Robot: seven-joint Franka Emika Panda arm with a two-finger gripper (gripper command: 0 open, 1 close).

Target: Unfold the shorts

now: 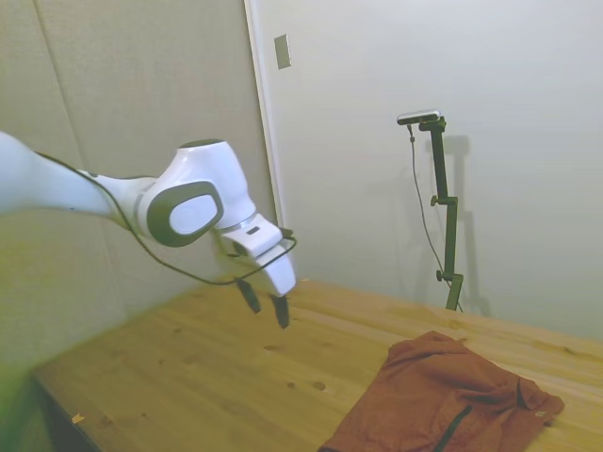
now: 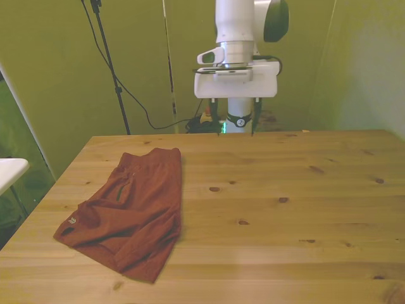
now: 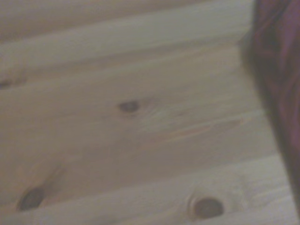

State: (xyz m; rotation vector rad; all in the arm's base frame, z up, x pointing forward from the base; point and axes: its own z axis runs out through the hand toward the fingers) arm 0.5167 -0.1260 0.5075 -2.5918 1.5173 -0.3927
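A pale wooden worktop (image 2: 285, 183) of long planks fills the lower half of the front view, its grain dotted with dark knots (image 2: 214, 189). Behind its far edge stands an olive-green wall (image 2: 57, 69). At about ten o'clock in that view a thin black tripod stand (image 2: 109, 60) rises, with a black cable (image 2: 142, 104) trailing down toward the floor. At nine o'clock, a white surface (image 2: 9, 171) juts in from the edge.

In the side view, a white door frame (image 1: 267, 132) runs vertically at twelve o'clock, with a small grey wall plate (image 1: 283, 51) just beside it.

The wrist view shows blurred planks with knots (image 3: 129, 106).
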